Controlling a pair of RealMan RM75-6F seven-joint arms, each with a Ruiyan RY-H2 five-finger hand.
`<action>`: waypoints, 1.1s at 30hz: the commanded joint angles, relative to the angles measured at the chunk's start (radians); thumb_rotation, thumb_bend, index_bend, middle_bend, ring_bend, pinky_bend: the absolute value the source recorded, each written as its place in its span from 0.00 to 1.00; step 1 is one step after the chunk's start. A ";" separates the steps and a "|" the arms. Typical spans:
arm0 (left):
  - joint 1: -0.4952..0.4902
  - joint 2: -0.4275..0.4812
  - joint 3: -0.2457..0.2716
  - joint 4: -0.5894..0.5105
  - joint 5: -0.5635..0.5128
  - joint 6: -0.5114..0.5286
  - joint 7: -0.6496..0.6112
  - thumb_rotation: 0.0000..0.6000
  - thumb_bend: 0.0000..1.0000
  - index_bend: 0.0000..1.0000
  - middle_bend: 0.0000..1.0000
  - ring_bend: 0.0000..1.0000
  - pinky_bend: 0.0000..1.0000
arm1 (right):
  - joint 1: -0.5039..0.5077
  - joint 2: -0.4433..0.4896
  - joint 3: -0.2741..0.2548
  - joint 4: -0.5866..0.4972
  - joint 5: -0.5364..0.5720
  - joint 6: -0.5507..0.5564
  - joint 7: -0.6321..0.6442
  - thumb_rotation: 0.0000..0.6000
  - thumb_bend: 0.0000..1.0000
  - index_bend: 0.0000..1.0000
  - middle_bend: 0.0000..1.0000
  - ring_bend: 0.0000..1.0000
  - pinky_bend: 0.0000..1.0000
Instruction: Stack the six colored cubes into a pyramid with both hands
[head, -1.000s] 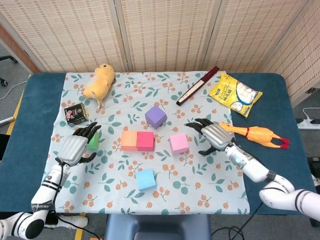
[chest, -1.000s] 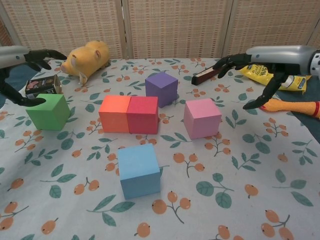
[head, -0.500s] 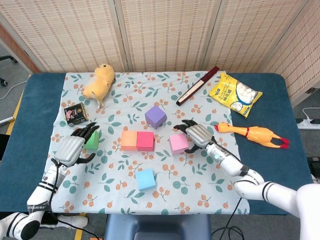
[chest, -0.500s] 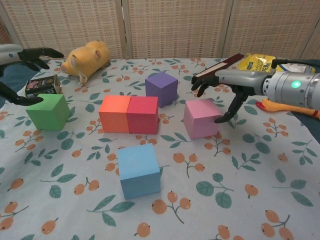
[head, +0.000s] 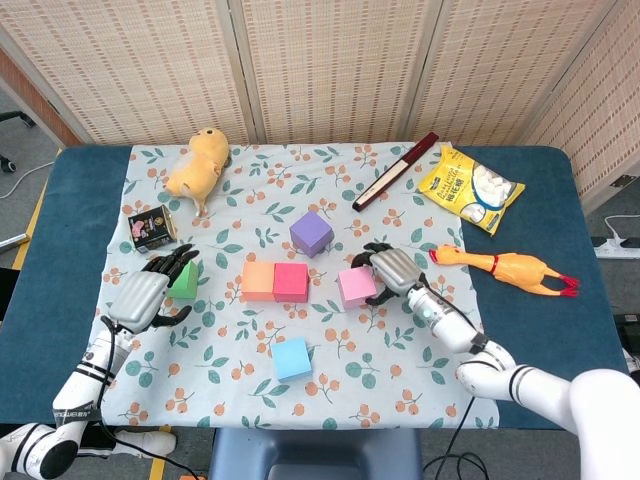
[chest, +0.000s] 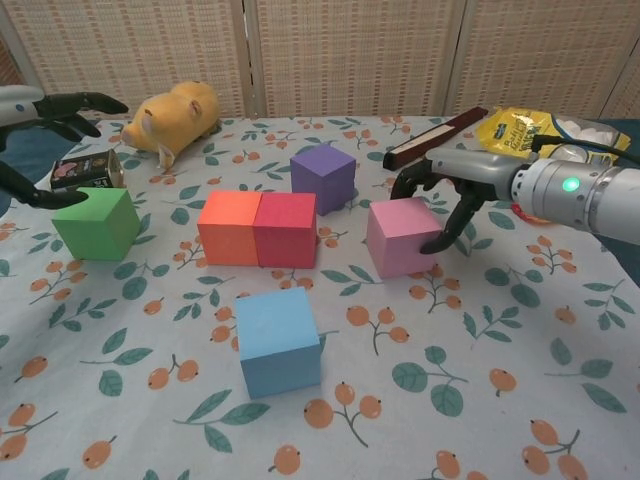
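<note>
While our right hand (chest: 447, 205) wraps around the pink cube (chest: 402, 236) beside the red cube (chest: 286, 230) and orange cube (chest: 229, 227) (bottom row unfinished), our left hand (head: 142, 297) hovers wide at the green cube (chest: 96, 223).

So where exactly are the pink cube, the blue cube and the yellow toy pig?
pink cube (chest: 402, 238), chest view, on its front face.
blue cube (chest: 279, 342), chest view, on the middle of the cube, near its top front edge.
yellow toy pig (head: 199, 164), head view, on its body.
</note>
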 joint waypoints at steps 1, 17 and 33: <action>0.005 0.001 -0.004 0.002 0.011 0.001 -0.011 1.00 0.34 0.00 0.00 0.13 0.16 | 0.001 -0.035 0.018 0.022 0.025 0.014 0.018 1.00 0.05 0.43 0.42 0.20 0.19; 0.017 0.005 -0.019 0.000 0.045 0.001 -0.028 1.00 0.34 0.00 0.00 0.13 0.16 | 0.036 -0.077 0.098 -0.064 0.218 0.007 -0.187 1.00 0.06 0.44 0.43 0.21 0.19; 0.022 -0.001 -0.026 0.021 0.063 -0.010 -0.057 1.00 0.34 0.00 0.00 0.13 0.16 | 0.072 -0.118 0.121 -0.072 0.351 -0.019 -0.298 1.00 0.06 0.42 0.43 0.21 0.19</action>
